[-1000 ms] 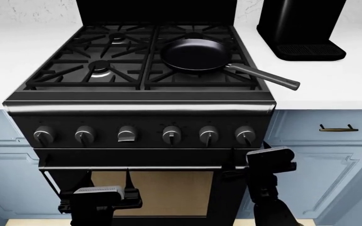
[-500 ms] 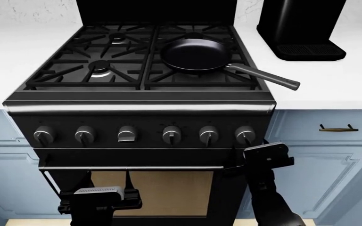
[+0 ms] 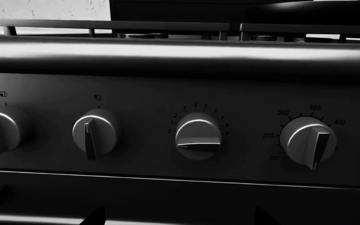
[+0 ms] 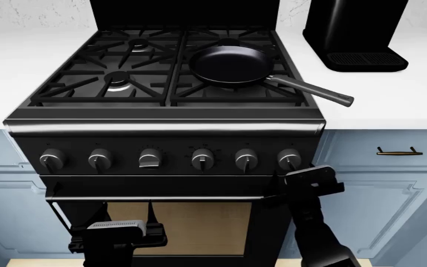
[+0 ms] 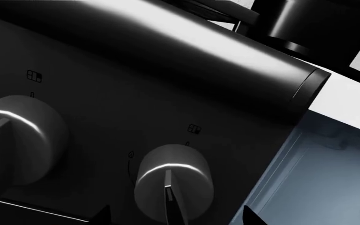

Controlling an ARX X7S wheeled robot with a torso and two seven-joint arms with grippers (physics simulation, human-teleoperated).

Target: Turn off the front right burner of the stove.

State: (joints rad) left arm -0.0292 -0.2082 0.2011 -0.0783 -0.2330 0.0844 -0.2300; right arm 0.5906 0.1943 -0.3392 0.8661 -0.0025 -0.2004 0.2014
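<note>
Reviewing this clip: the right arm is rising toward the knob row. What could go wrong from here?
1. Six similar knobs sit close together; the right gripper, just below the rightmost knob, may grasp the wrong one.
2. The oven door handle runs beside the gripper; rising further might snag it.
3. The pan covers the front right burner, so no flame check is possible.

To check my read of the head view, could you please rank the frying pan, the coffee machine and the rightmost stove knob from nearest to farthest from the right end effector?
1. Rightmost stove knob: just above the right end effector, on the front panel.
2. Frying pan: on the right-hand grates.
3. Coffee machine: on the counter, back right.
</note>
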